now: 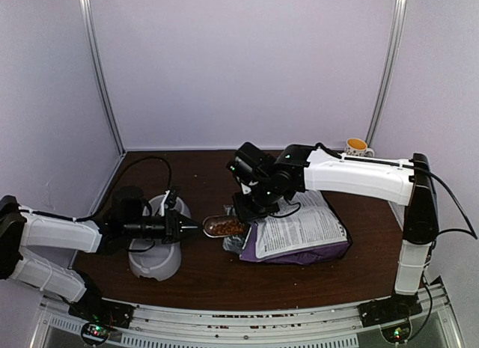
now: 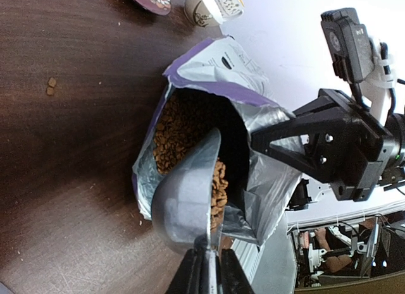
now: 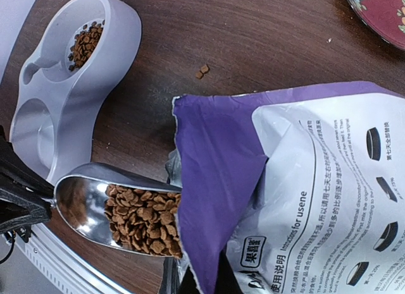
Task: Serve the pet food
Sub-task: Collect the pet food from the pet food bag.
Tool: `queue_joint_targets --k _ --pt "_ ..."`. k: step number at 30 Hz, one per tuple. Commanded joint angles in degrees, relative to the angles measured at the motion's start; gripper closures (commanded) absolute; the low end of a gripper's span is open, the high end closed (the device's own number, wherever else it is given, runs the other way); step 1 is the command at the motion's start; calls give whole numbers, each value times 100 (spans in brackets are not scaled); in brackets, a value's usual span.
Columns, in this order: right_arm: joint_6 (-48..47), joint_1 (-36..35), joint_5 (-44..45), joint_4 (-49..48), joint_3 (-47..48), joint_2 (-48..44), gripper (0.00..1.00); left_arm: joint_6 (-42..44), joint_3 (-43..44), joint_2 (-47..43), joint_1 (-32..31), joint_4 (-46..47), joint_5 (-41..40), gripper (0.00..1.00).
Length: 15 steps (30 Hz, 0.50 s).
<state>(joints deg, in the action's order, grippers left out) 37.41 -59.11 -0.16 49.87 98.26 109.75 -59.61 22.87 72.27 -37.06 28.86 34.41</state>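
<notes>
Left gripper [image 1: 189,227] is clamped on the handle of a metal scoop [image 3: 88,199], whose front end sits in the mouth of the purple bag [image 3: 304,180]. Our right gripper [image 1: 249,207] is closed on the bag's upper edge, as far as we can tell, and holds the mouth open.

The pet food [image 3: 142,221] fills the front half of the scoop. More shows inside the bag, a little lies in one well of the grey feeder [image 3: 63,104], and two stray pellets [image 3: 202,71] rest on the table [image 1: 194,176].

We judge the scooping step to be at its end: the load is taken but not yet clear of the bag. Next we need to draw the scoop out level, so nothing spills over its low rim. Then we swing it left to the feeder and tip it over the well that already holds kibble.
</notes>
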Motion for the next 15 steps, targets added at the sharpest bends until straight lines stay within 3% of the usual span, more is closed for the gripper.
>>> queue_joint_targets --k 1,8,15 --pt "52 74 125 -126 9 -333 100 51 207 170 19 140 -20 100" --pt "47 72 103 -96 54 -313 100 36 804 769 -309 -40 -243 100" --pt "34 71 106 -89 48 -294 100 319 1225 846 -570 -944 -716 100"
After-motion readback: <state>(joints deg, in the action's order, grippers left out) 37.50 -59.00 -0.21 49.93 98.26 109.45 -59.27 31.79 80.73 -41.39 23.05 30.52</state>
